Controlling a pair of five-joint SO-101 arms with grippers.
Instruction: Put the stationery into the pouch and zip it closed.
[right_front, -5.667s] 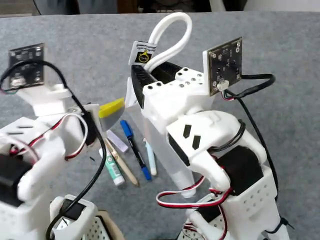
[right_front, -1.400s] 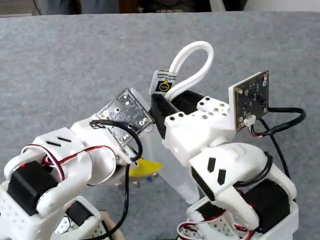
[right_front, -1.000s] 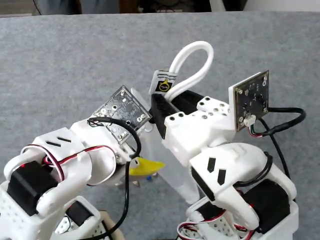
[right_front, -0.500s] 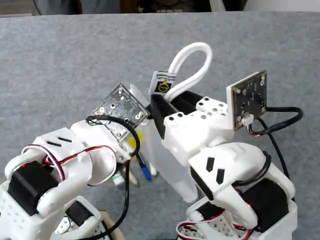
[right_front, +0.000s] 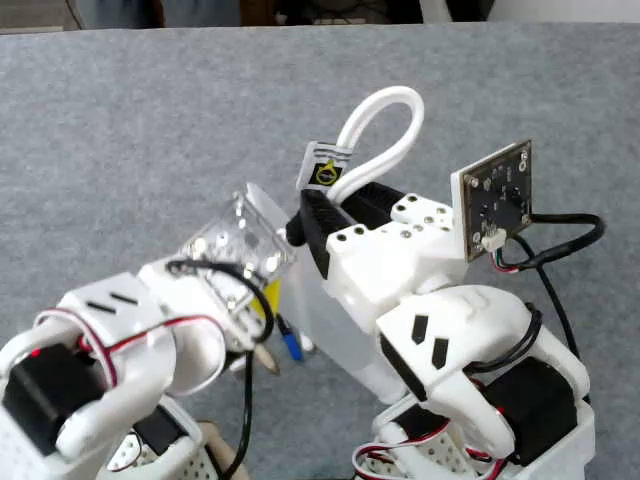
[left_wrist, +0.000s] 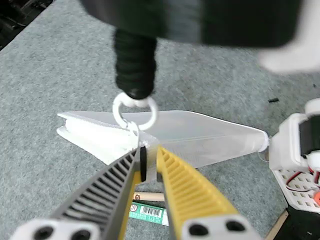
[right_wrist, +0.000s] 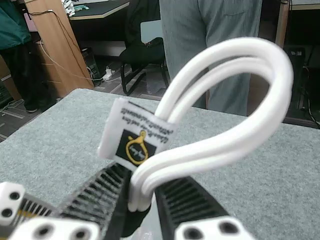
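Note:
A translucent white pouch (right_front: 330, 318) hangs above the table by its white loop strap (right_front: 381, 128). My right gripper (right_front: 306, 222) is shut on the foot of that strap (right_wrist: 225, 100), just beside the strap's label (right_wrist: 134, 141). Seen from the left wrist, my left gripper (left_wrist: 148, 154) is shut on the zipper pull at the pouch's (left_wrist: 200, 135) top edge, right under a white ring (left_wrist: 134, 107). On the table below the pouch lie a blue pen (right_front: 288, 343), a wooden pencil (left_wrist: 148, 196) and a green-labelled tube (left_wrist: 147, 212).
The grey felt table (right_front: 140, 130) stretches open to the far side and to the left. Both arms' white bases (right_front: 470, 440) crowd the near edge. A white base with red wires (left_wrist: 300, 160) sits beside the pouch's far end.
My left arm lifted away from the stationery on the table and swung up to the pouch's top edge, where its gripper closed on the zipper pull. The right arm moved the strap to the right and towards the near edge.

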